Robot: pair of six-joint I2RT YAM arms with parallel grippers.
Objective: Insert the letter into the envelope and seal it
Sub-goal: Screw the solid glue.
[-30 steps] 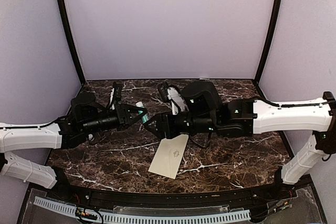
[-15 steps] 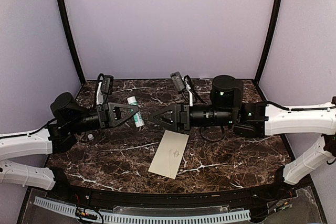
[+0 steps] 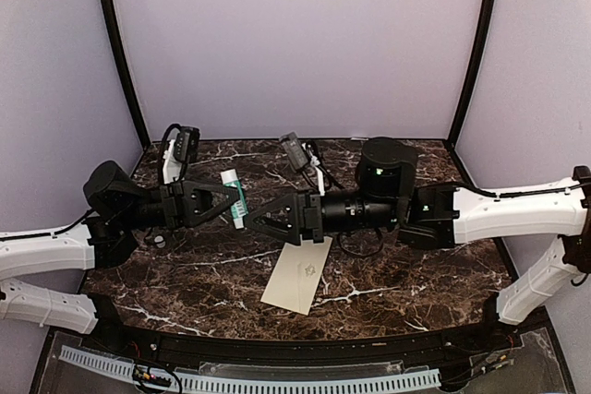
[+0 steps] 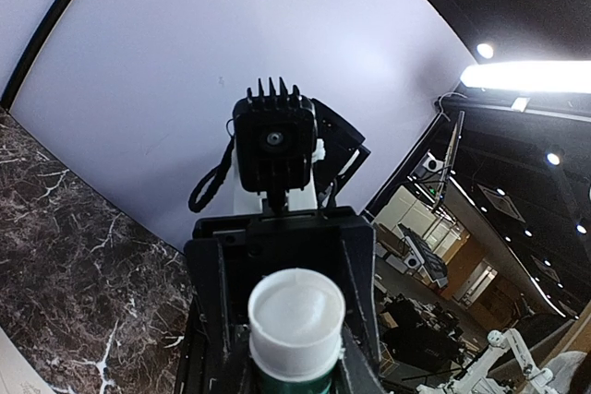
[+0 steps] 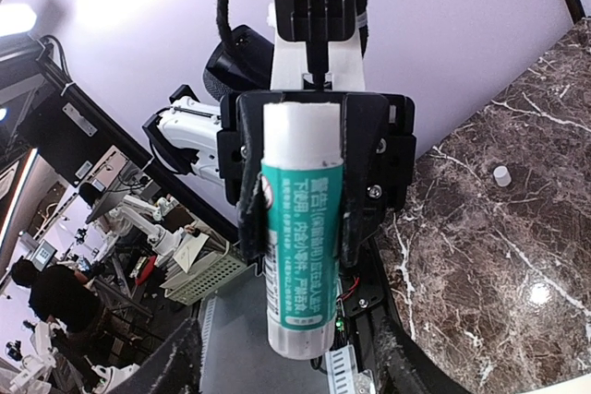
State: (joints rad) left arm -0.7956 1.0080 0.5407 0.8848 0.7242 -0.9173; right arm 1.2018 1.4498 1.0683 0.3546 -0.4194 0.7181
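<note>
narrow cream envelope (image 3: 297,276), small central mark

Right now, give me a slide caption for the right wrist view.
Left gripper clamping a green-and-white glue stick, seen head-on over the marble table.

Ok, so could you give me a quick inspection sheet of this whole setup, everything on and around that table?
Surface: dark veined marble table.
Job's things: envelope lies flat near the front, small mark facing up; no separate letter seen.
Clutter: small white cap loose on the marble, probably the glue stick's.
End effectors: left end effector clamps a green-labelled glue stick above the table; right end effector open, facing it, holding nothing.
Cables: black cable curls beside the left wrist camera.
Surroundings: pale lilac walls with black corner posts.
</note>
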